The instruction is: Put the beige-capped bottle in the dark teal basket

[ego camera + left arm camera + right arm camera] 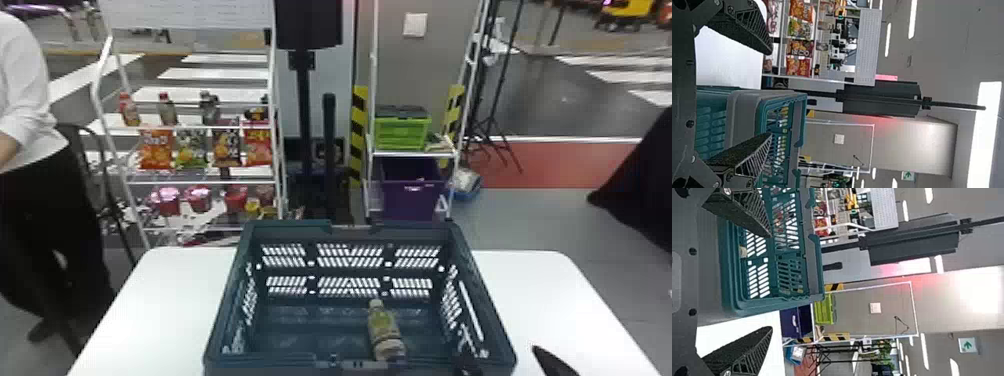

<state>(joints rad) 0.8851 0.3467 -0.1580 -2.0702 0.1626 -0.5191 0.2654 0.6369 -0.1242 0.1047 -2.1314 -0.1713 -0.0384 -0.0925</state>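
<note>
My right gripper (499,354) is at the front right corner of the dark teal basket (350,227), its fingers parted. The beige-capped bottle (384,327) lies inside on the basket floor, right of centre, with its cap toward the back wall. In the right wrist view, my right gripper (770,282) is open around nothing, one finger over the basket (770,305) and the other outside it; the bottle's cap (743,252) shows beside the basket wall. My left gripper (770,94) stands open and unloaded in the left wrist view, near the basket's side (801,125).
The basket stands on a white table (165,300). Behind it are a white rack with snack bags (156,150), a black post (328,150), and a shelf with a green crate (402,132) and a purple bin (412,200).
</note>
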